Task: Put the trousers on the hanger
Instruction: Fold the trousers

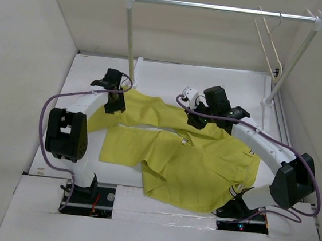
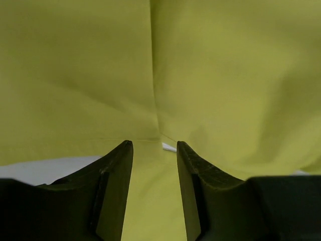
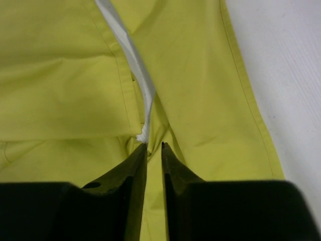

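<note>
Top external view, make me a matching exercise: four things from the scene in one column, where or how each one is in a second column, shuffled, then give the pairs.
Column one
1. trousers
2. hanger
3. left end effector
4. right end effector

Column two
A. hanging on the silver rail, far right
B. jaws nearly together and empty above the trousers
C. spread on the white table
D. at a trouser leg near the rail's left post, jaws apart

Pairs: 1-C, 2-A, 3-D, 4-B
</note>
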You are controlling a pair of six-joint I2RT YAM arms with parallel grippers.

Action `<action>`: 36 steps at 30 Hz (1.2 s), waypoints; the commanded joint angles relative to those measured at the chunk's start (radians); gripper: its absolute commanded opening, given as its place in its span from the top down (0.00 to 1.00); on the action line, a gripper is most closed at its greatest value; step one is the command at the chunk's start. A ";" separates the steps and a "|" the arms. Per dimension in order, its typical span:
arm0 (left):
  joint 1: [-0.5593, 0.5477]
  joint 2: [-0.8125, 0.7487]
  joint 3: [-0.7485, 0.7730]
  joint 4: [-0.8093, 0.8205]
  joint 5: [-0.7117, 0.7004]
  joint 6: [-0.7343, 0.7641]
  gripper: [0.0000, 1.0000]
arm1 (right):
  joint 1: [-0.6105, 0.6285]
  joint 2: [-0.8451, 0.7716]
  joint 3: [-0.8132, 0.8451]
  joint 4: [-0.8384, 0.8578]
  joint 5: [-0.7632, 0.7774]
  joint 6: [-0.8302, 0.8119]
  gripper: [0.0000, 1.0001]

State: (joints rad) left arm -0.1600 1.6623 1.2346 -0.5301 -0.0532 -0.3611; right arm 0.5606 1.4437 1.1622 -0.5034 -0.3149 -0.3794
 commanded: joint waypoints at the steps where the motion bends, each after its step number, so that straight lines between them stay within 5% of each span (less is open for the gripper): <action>1: -0.027 0.039 -0.032 -0.088 -0.117 0.038 0.63 | -0.028 0.004 -0.002 0.063 -0.038 -0.018 0.75; 3: -0.027 0.031 -0.066 -0.039 -0.097 0.031 0.54 | -0.028 0.003 -0.007 0.069 -0.053 -0.019 0.62; 7: -0.027 0.066 -0.070 -0.013 -0.073 0.030 0.52 | -0.028 0.004 -0.021 0.081 -0.069 -0.019 0.59; 10: -0.027 0.096 -0.064 -0.024 -0.089 0.034 0.64 | -0.028 0.004 -0.036 0.088 -0.066 -0.016 0.59; 11: -0.027 0.097 -0.069 -0.034 -0.115 0.022 0.89 | -0.028 -0.002 -0.044 0.088 -0.052 -0.009 0.58; 14: -0.027 0.087 -0.080 -0.041 -0.149 0.019 1.00 | -0.028 -0.009 -0.045 0.091 -0.050 -0.006 0.58; 18: -0.015 0.031 -0.051 -0.068 -0.239 -0.025 1.00 | -0.039 -0.016 -0.036 0.086 -0.058 -0.010 0.58; 24: 0.098 -0.018 0.251 -0.058 -0.508 -0.076 1.00 | -0.039 0.015 -0.013 0.066 -0.059 -0.019 0.58; 28: 0.248 0.236 0.634 -0.118 -0.567 -0.105 1.00 | -0.039 0.000 -0.035 0.046 -0.033 -0.006 0.57; 32: 0.324 0.528 1.070 -0.405 -0.439 -0.131 0.35 | -0.039 -0.037 -0.045 0.000 0.029 0.005 0.41; 33: 0.324 0.537 1.089 -0.422 -0.444 -0.124 0.31 | -0.039 -0.052 -0.045 -0.024 0.049 0.017 0.32; 36: 0.265 0.392 0.852 -0.287 -0.445 -0.098 0.27 | -0.062 -0.104 -0.080 -0.043 0.147 0.071 0.28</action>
State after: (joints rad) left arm 0.1795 2.1323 2.1986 -0.7166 -0.5091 -0.4686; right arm 0.5236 1.4216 1.1069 -0.5148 -0.2684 -0.3626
